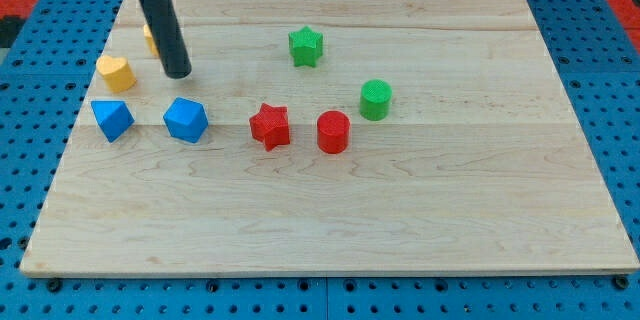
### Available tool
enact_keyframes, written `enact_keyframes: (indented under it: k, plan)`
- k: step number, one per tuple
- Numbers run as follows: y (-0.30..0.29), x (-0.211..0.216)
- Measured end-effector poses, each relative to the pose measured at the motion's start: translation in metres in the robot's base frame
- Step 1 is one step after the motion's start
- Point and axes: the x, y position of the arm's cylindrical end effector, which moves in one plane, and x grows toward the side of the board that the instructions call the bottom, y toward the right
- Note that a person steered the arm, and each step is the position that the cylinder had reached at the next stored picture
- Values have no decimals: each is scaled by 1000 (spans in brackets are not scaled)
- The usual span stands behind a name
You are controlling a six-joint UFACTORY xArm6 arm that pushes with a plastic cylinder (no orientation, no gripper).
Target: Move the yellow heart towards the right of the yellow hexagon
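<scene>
A yellow block point(116, 73) that looks like the heart lies near the board's left edge. A second yellow block point(149, 37) sits just above and to the right of it, mostly hidden behind my rod, so its shape cannot be made out. My tip point(178, 74) rests on the board to the right of the first yellow block, with a gap between them, and just below the hidden yellow block.
A blue block point(111, 118) and a blue hexagon-like block point(186, 119) lie below my tip. A red star point(270, 125), red cylinder point(333, 131), green cylinder point(375, 99) and green star point(305, 46) sit mid-board. The wooden board point(420, 250) lies on blue pegboard.
</scene>
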Motion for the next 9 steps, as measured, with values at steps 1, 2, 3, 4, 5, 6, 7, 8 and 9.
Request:
enact_keyframes:
  k: [1, 2, 3, 4, 5, 6, 7, 8, 9]
  plan:
    - [-4, 39]
    - [-34, 39]
    - [-46, 25]
    - [-50, 6]
    - [-33, 14]
    - [-58, 30]
    - [-123, 19]
    - [-96, -2]
    - [-57, -27]
